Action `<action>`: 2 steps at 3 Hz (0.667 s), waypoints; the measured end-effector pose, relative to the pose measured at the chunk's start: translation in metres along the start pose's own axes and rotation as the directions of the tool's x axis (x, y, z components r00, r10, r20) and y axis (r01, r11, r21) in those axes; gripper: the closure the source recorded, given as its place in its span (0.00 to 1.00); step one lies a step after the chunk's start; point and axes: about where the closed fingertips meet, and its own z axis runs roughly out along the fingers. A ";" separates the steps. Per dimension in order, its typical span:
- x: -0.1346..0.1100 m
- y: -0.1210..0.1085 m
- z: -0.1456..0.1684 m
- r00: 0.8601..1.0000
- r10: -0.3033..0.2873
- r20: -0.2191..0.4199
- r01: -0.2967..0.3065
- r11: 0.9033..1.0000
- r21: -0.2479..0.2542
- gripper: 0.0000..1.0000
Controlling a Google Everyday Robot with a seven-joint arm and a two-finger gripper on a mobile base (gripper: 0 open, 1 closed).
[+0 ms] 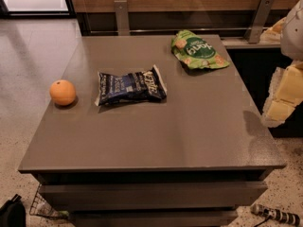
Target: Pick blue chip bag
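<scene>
- Nearest, on the floor at the foot of the table and low to the gripper's left as the camera sees it, sit a dark bag (10, 214) and a wire basket (41, 206). A striped cylindrical object (277, 215) lies on the floor below the gripper.
- The grey table (156, 141) spreads out from the gripper's side.
- The gripper (281, 98) hangs off the table's right edge, partly cut off by the frame. No bag is seen in it, and I cannot tell whether it is released or clenched.
- The orange (62, 92) sits by the opposite edge, farthest across from the gripper.
- The blue chip bag (130, 86) lies flat and crumpled between the orange and the gripper, apart from both and well apart from the gripper.
- The green snack bag (199, 51) lies farther back, closer to the gripper than the blue one and touching neither it nor the gripper.
- By my judgement the reach is the step in hand, and nothing is grasped yet.
- The next move calls for travelling across the table, clear of the green bag. The gripper then needs to descend onto the blue bag and pinch a raised fold of foil.
</scene>
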 end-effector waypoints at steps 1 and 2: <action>0.000 0.000 0.000 1.000 0.000 0.000 0.000 1.000 0.000 0.00; -0.008 -0.017 -0.003 1.000 -0.016 0.025 0.016 1.000 0.019 0.00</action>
